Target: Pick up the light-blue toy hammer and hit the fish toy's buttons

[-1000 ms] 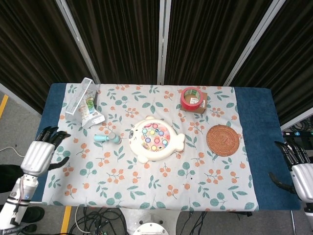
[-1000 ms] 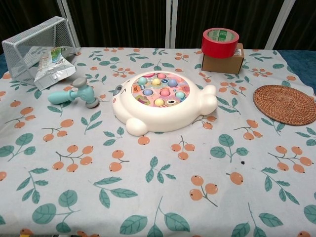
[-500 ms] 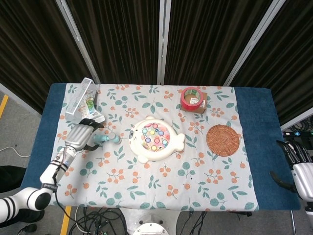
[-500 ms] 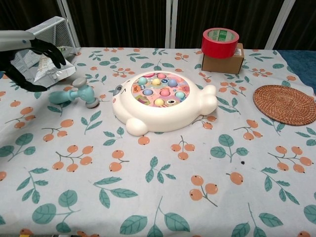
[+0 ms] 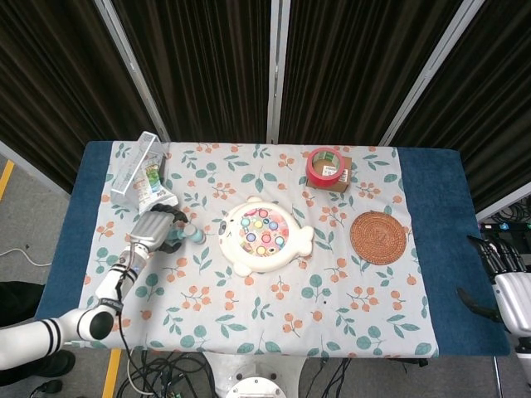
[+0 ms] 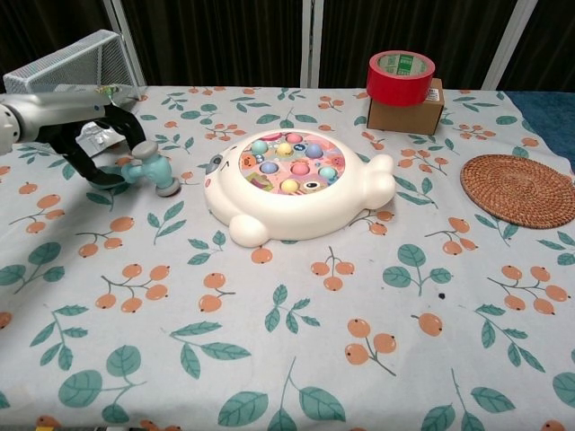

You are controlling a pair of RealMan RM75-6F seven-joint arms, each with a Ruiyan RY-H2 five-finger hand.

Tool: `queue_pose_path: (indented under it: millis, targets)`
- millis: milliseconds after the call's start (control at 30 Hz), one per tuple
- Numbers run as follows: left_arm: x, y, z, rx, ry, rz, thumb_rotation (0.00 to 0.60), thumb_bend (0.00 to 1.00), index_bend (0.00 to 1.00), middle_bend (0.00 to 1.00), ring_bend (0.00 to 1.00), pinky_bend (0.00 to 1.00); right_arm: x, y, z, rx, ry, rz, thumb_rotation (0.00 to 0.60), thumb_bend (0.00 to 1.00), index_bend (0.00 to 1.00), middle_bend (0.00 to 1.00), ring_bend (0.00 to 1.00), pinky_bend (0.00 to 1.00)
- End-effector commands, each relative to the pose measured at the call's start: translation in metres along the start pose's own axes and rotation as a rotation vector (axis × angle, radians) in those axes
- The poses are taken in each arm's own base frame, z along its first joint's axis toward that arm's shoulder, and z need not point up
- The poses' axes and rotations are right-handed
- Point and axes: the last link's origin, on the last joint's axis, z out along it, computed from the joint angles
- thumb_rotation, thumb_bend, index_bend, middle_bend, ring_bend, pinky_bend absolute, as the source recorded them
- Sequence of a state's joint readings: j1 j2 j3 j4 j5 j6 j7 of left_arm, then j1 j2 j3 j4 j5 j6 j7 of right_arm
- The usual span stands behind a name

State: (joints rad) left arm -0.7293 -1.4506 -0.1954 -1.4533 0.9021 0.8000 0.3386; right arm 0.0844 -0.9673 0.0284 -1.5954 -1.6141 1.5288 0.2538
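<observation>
The light-blue toy hammer lies on the flowered cloth, just left of the white fish toy with its coloured buttons. My left hand is over the hammer's handle, with the fingers arched behind it and the thumb in front. Its grip looks loose, and most of the handle is hidden by it. My right hand hangs off the table's right edge, fingers apart and holding nothing.
A tipped wire basket with packets lies behind the left hand. A red tape roll sits on a cardboard box at the back. A woven coaster lies right of the fish.
My left hand has swung in from the table's left edge to the hammer and lowered around its handle. The right hand has barely moved.
</observation>
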Motion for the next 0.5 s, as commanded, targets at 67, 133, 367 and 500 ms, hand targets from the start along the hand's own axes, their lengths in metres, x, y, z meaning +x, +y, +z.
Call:
queue_pose_path:
  millis: [67,133,367,500]
  targets:
    - [-0.0063,0.0027,0.0055,0.015,-0.008,0.009,0.600,0.29,0.33,0.28,0.16,0.13,-0.0005,0.0012,-0.0002,-0.006,-0.003,0.000,0.600,0.19,0.07,0.13,0.00,0.00]
    - [-0.0089,0.0038,0.0068,0.021,-0.014,0.001,0.600,0.29,0.34,0.28,0.16,0.13,-0.0009,0.0015,0.0000,-0.008,-0.005,0.001,0.600,0.19,0.07,0.13,0.00,0.00]
    - [-0.0117,0.0090,0.0114,0.025,-0.009,-0.017,0.600,0.29,0.38,0.29,0.16,0.13,-0.0024,0.0023,0.0011,-0.012,-0.013,0.002,0.600,0.19,0.07,0.13,0.00,0.00]
    - [-0.0120,0.0107,0.0143,0.027,-0.005,-0.021,0.600,0.29,0.39,0.29,0.16,0.13,-0.0028,0.0025,0.0016,-0.014,-0.016,0.001,0.600,0.19,0.07,0.13,0.00,0.00]
